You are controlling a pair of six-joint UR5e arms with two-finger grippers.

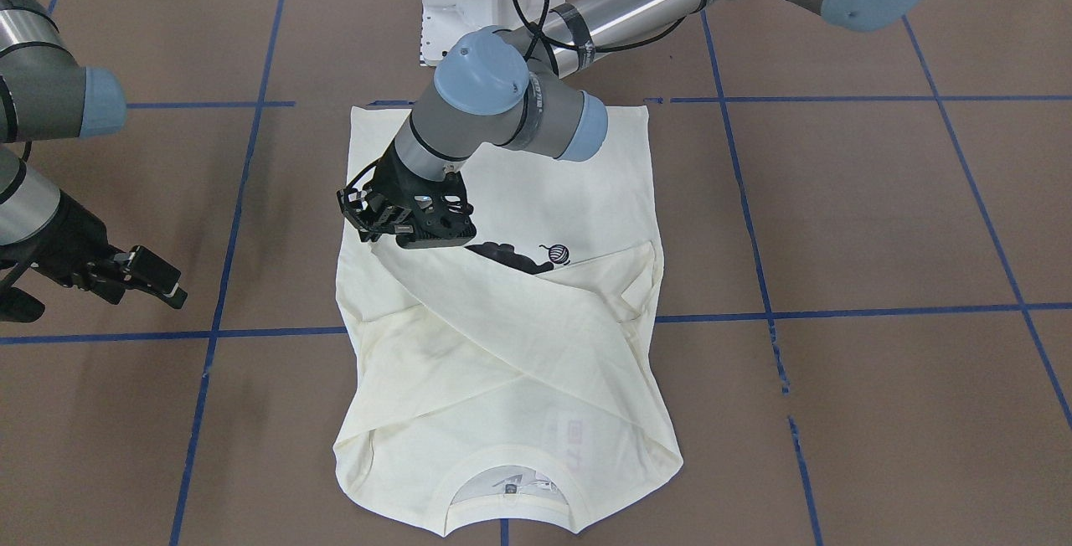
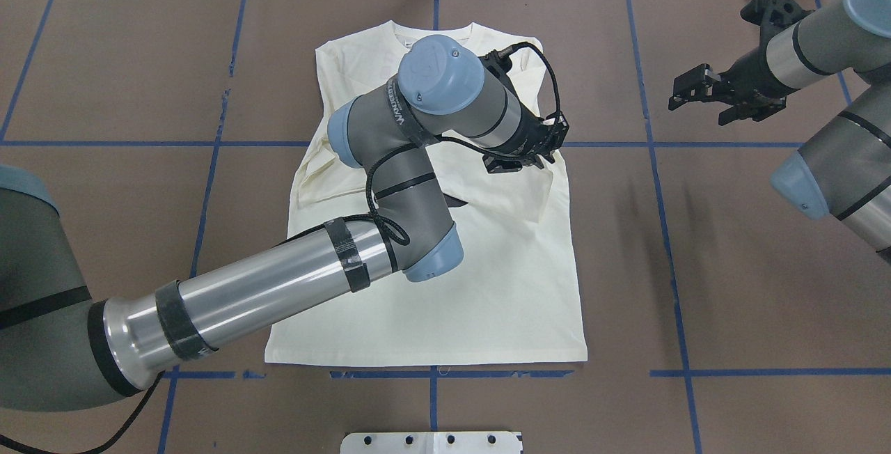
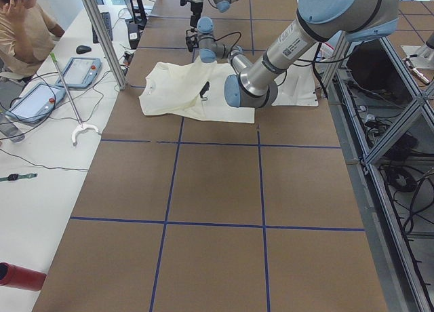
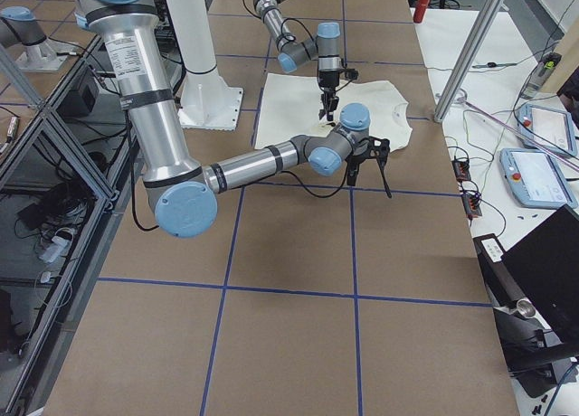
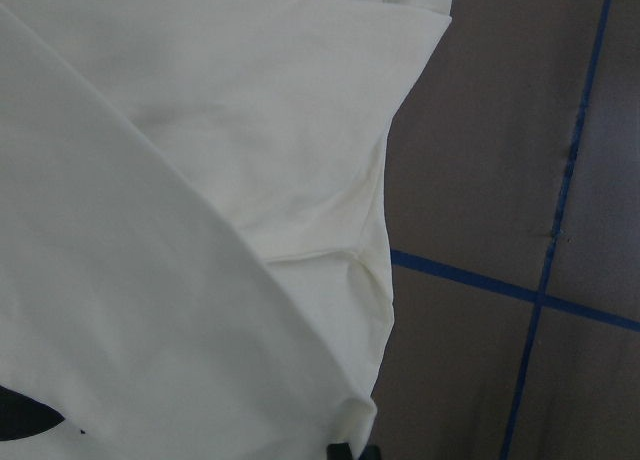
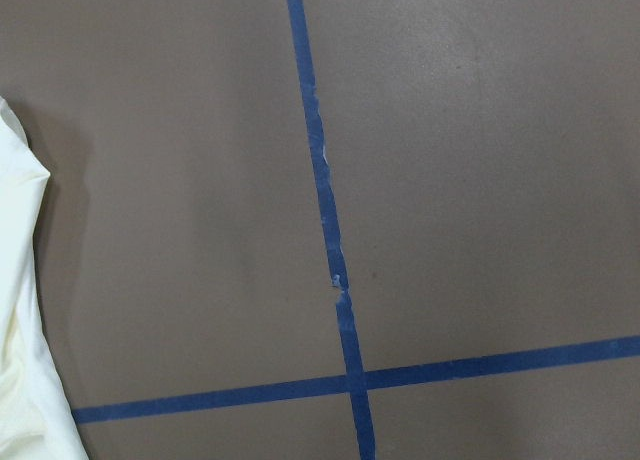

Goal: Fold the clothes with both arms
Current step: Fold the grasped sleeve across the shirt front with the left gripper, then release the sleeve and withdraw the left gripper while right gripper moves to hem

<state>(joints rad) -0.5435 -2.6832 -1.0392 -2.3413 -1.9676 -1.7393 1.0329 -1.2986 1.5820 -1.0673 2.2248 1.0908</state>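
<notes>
Shirt (image 1: 519, 378) lies flat at the middle of the surface (image 1: 879, 211), with its hem toward the robot's edge and its collar toward the opposite edge. Both sleeves are crossed over the chest.

Step in hand, as judged: the sleeve fold. The left claw (image 1: 406, 232) points down at the end of the upper sleeve (image 1: 469, 311), on the robot's right side of the shirt. It stands nearly shut, but whether it grips the cuff cannot be told from any view. The right claw (image 1: 163, 278) hangs over bare surface well clear of the shirt, fingers parted and empty.

Next move, as judged: the left claw must be free of the cuff and clear of the cloth without dragging the sleeve. Both claws would then take one end of the shirt for a fold across the body.

Writing: only the yarn-ball print (image 1: 557, 254) and a strip of black print beside it show. No lettering can be read. The neck label (image 1: 511, 487) and the faint marks showing through the cloth above it are illegible.
</notes>
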